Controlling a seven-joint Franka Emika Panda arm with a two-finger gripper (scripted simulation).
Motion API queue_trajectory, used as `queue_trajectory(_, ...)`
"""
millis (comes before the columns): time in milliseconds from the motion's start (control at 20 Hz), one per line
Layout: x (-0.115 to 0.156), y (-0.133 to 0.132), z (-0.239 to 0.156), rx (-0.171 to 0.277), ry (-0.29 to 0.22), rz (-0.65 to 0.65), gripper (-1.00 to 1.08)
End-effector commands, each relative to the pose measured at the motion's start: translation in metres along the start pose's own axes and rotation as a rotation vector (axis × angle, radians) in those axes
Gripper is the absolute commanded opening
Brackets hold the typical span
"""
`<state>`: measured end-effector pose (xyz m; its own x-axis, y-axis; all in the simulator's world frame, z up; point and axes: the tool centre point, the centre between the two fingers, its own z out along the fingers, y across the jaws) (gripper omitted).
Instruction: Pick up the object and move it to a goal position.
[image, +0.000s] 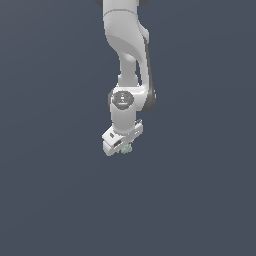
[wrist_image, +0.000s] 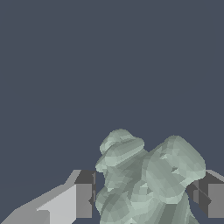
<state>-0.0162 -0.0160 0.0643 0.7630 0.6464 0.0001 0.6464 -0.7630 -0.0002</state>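
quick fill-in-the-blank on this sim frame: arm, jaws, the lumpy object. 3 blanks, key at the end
1. The lumpy object is pale green-____ in colour.
2. In the wrist view the object sits ____ the two fingers of the gripper.
3. In the exterior view the object looks much ____ than the white arm.

Missing words: grey; between; smaller
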Motion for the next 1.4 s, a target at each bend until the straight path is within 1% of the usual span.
queue_trajectory(0,0.003,0.009,-0.014,0.0,0.001,0.0,-1.0)
queue_trajectory(500,0.023,0.056,-0.084,0.001,0.001,0.0,-1.0)
queue_trajectory(700,0.029,0.071,-0.107,0.001,0.001,0.0,-1.0)
queue_trajectory(1000,0.035,0.085,-0.126,0.0,0.0,0.0,-1.0)
queue_trajectory(1350,0.038,0.091,-0.133,0.0,0.0,0.0,-1.0)
